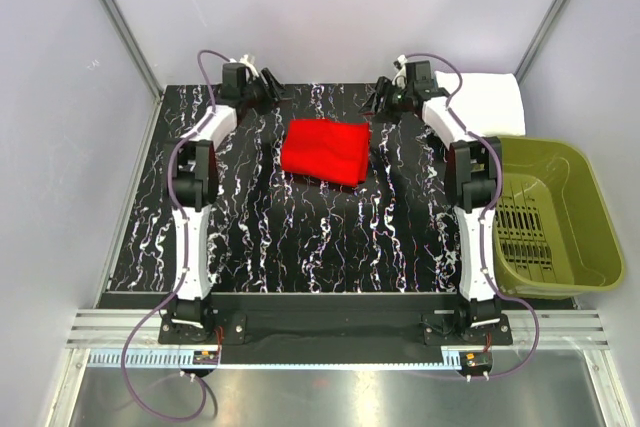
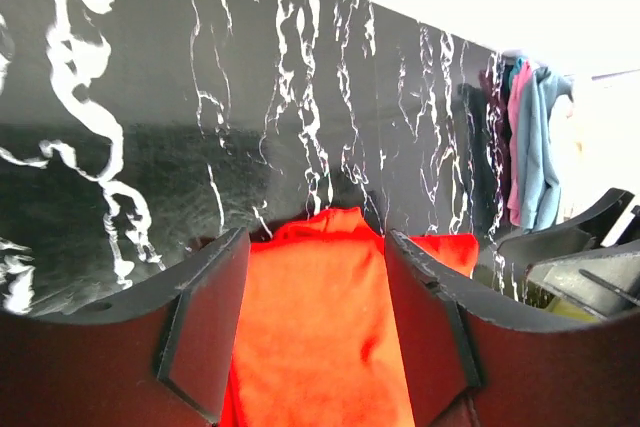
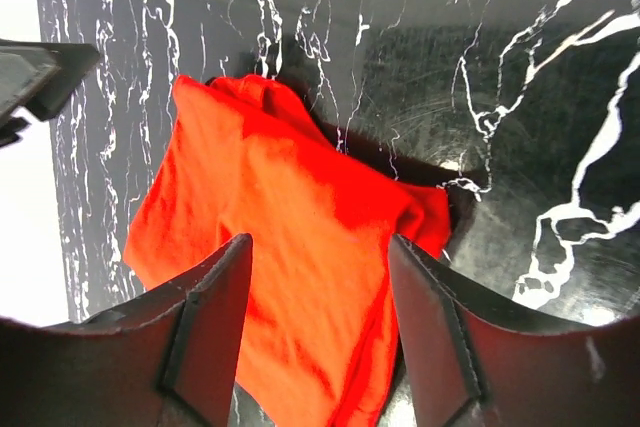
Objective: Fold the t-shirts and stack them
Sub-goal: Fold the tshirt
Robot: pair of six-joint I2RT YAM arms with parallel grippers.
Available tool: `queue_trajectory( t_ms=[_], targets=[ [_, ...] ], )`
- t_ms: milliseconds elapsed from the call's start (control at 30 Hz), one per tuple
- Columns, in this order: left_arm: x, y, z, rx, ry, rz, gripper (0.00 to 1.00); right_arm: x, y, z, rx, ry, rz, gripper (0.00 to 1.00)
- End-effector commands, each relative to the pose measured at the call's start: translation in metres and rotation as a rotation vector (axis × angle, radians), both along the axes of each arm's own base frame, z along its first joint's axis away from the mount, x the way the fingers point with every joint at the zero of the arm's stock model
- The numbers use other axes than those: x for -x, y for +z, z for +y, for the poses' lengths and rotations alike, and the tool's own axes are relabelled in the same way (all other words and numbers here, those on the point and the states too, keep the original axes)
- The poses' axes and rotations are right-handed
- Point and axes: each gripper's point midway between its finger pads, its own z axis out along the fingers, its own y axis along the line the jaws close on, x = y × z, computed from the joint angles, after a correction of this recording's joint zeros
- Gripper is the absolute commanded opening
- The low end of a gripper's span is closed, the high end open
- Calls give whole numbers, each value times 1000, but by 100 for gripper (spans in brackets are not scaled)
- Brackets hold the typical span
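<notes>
Seen from above, a black table (image 1: 300,237) veined with white has two robot arms reaching away from its near edge. A red t-shirt (image 1: 325,152) lies folded into a rough rectangle a little toward 12 o'clock from the table's middle. Its long axis runs roughly from 9 to 3 o'clock, with a slight tilt.

The left gripper (image 1: 272,90) hangs near the shirt's far left corner, and the shirt lies between 4 and 5 o'clock from it. The right gripper (image 1: 380,99) hangs near the far right corner, and the shirt lies between 7 and 8 o'clock from it. The right gripper is nearer the cloth than the left, with one at each far corner.

Both wrist cameras show their jaws spread wide with nothing held. Red cloth shows in the gap between the fingers, lying flat on the table below and not pinched.

A folded white t-shirt (image 1: 490,99) sits at about 2 o'clock, at the far right corner. It is just behind an olive-green basket (image 1: 590,197) that stands beside the table's right edge. The right arm is the nearer one to it.

The red shirt looks folded but not yet stacked. The next move probably depends on both grippers coming down on the far edge together and carrying the shirt toward 2 o'clock.
</notes>
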Motion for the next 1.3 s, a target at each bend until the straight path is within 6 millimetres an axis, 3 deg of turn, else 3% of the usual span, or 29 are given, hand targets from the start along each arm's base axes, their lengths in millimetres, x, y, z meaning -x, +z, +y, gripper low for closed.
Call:
queue_trajectory(
  t_ms=[0, 33, 67, 100, 133, 167, 200, 233, 367, 400, 433, 500, 533, 567, 733, 833, 1000, 1200, 1233, 1267],
  targets=[
    [15, 68, -2, -41, -68, -143, 61, 6, 49, -4, 24, 28, -110, 64],
    [27, 49, 1, -89, -74, -108, 60, 19, 42, -5, 31, 41, -86, 64],
    [35, 46, 2, -117, -74, -93, 60, 27, 40, -5, 28, 51, -75, 64],
    [49, 52, 2, -146, -79, -80, 60, 32, 51, -5, 22, 57, -101, 64],
    [55, 44, 6, -188, -79, -68, 60, 42, 35, -7, 28, 61, -67, 64],
    [68, 29, 8, -199, -89, -23, 61, 44, 34, -8, 37, 68, -81, 64],
    [76, 29, 8, -197, -96, -12, 61, 47, 31, -9, 44, 72, -75, 64],
    [89, 13, 6, -176, -109, 45, 61, 46, 30, -10, 56, 74, -75, 65],
    [125, -16, -7, -157, -160, 156, 59, 66, 19, -3, 11, 127, -12, 67],
    [131, -12, -8, -172, -164, 145, 59, 77, 12, -4, 9, 127, 12, 70],
    [143, -25, -6, -190, -164, 175, 59, 83, 10, -5, 7, 133, 16, 71],
    [153, -18, -10, -203, -167, 148, 60, 96, 5, -5, 4, 157, 27, 72],
    [164, -30, -5, -214, -158, 170, 60, 102, 5, -2, -13, 188, 28, 72],
    [163, -19, -4, -213, -145, 128, 61, 105, 4, 0, -24, 203, 24, 70],
    [173, -28, 5, -251, -125, 138, 64, 122, -1, 9, -48, 229, 44, 58],
    [179, -33, 1, -228, -145, 151, 64, 130, -1, 16, -49, 240, 43, 57],
    [185, -43, -9, -174, -189, 163, 63, 138, -21, 23, -22, 270, 68, 58],
    [196, -51, -16, -134, -215, 216, 43, 155, -36, 31, -3, 308, 104, 51],
    [199, -52, -16, -136, -213, 228, 37, 160, -37, 32, 1, 312, 112, 49],
    [205, -52, -16, -138, -210, 247, 26, 169, -39, 31, 5, 316, 122, 46]
  ],
)
